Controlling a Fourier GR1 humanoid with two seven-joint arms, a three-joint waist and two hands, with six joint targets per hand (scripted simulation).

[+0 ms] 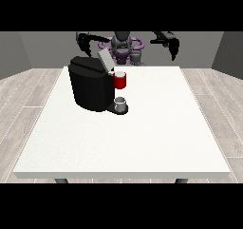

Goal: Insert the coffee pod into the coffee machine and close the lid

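Both hands hang raised behind the desk (142, 142), holding nothing: the hand at the view's left (85, 42) and the hand at the view's right (173, 47); whether their fingers are spread I cannot tell. A grey thing (121, 103), likely a cup, sits at the coffee machine (90, 85) base, its lid (105, 59) up. Reaching for the lid seems next.

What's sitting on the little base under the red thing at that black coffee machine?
A small grey cup-shaped thing stands on the dark base of the coffee machine, below the red thing at the machine. What it holds cannot be seen, nor what lies behind the machine's body.
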